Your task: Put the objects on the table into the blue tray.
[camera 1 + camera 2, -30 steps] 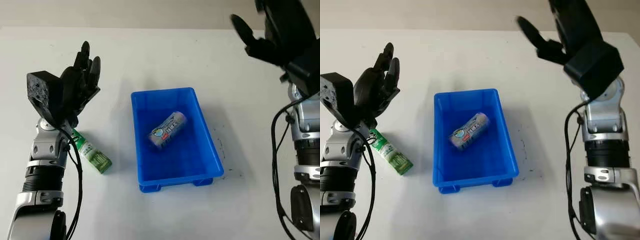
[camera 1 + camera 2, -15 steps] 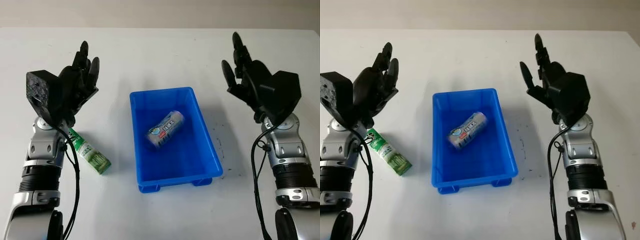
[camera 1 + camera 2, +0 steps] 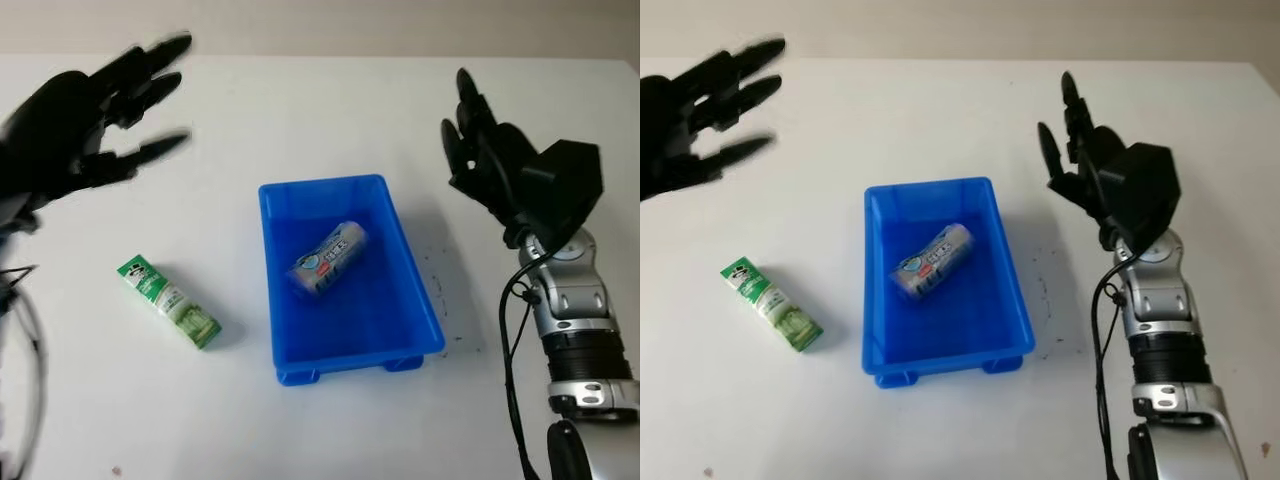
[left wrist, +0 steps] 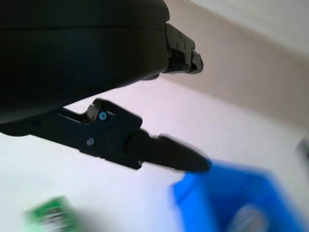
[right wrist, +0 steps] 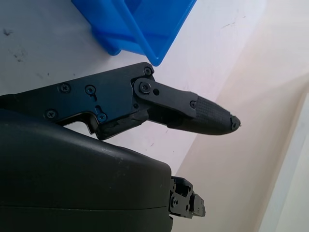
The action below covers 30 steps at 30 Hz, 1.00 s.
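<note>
A blue tray (image 3: 416, 292) sits mid-table with a silver can (image 3: 330, 259) lying tilted inside it. To the tray's left, a green and white carton (image 3: 170, 302) lies flat on the white table. My left hand (image 3: 95, 110) is raised high at the far left, well above and behind the carton, open and holding nothing. My right hand (image 3: 490, 150) is upright to the right of the tray, open and empty. The tray's corner (image 5: 140, 29) appears past a finger in the right wrist view.
The white table (image 3: 300, 110) runs back to a beige wall. Dark scuff marks (image 3: 440, 290) dot the surface right of the tray. The right forearm (image 3: 575, 330) and its cable stand along the right edge.
My left hand has swung up and outward to the far left, uncovering the carton's top end. The right hand came down beside the tray and has since hardly moved.
</note>
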Each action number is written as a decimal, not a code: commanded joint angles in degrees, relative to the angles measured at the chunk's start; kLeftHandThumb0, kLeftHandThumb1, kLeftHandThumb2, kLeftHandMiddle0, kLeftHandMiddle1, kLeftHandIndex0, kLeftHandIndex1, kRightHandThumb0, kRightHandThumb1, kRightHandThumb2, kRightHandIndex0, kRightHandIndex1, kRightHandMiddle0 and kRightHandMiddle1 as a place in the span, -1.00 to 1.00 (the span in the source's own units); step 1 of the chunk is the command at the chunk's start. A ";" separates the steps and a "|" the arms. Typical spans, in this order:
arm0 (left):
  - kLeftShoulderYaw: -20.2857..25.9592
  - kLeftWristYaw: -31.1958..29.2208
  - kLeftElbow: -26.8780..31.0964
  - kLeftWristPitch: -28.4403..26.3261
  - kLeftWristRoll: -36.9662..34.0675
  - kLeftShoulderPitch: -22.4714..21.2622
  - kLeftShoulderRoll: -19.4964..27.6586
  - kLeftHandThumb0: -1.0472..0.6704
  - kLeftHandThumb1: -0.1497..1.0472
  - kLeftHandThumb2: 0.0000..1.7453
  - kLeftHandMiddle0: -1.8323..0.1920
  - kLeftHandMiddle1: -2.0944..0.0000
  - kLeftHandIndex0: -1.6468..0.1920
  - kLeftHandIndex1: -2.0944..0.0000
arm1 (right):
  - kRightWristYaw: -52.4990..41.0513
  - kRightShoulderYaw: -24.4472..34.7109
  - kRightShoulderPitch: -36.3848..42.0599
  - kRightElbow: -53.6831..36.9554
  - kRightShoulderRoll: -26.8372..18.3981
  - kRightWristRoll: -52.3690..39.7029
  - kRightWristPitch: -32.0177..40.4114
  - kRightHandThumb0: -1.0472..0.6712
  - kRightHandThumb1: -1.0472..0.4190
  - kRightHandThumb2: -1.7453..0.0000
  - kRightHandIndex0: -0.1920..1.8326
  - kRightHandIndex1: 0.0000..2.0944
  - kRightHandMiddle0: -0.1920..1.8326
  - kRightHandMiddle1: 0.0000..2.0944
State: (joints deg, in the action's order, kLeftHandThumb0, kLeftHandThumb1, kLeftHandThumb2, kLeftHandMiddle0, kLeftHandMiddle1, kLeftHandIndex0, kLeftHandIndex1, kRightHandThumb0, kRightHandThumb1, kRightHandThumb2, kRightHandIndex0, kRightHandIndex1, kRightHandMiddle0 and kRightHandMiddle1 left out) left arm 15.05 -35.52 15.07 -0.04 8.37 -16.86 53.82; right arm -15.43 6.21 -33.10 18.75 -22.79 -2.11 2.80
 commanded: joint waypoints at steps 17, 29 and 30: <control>-1.79 3.66 -1.64 21.60 16.93 13.87 4.40 -0.30 0.61 -0.94 0.65 0.84 0.54 0.96 | -1.99 0.72 0.38 -4.08 -0.67 -1.33 4.40 -0.54 -1.00 0.18 -1.00 -1.00 -1.00 -1.00; -10.39 11.33 -11.44 30.00 28.49 13.24 4.89 -0.35 0.59 -0.94 0.69 0.44 0.44 0.83 | -2.69 1.31 0.88 -4.81 -0.88 -1.49 4.64 -0.54 -1.00 0.19 -1.00 -1.00 -1.00 -1.00; -10.66 11.57 -12.03 30.59 28.23 13.39 4.85 -0.36 0.59 -0.94 0.77 0.29 0.47 0.75 | -2.66 1.32 0.89 -4.72 -0.94 -1.39 4.51 -0.55 -1.00 0.19 -1.00 -1.00 -1.00 -1.00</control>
State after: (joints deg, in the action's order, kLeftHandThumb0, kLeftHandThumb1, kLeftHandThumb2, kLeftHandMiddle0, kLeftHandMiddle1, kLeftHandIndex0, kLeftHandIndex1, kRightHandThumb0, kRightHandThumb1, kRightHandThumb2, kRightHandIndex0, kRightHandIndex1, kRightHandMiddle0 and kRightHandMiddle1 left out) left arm 5.90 -24.17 4.06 29.91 36.31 -4.29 58.31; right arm -18.02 7.09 -32.76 15.20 -22.89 -3.33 7.47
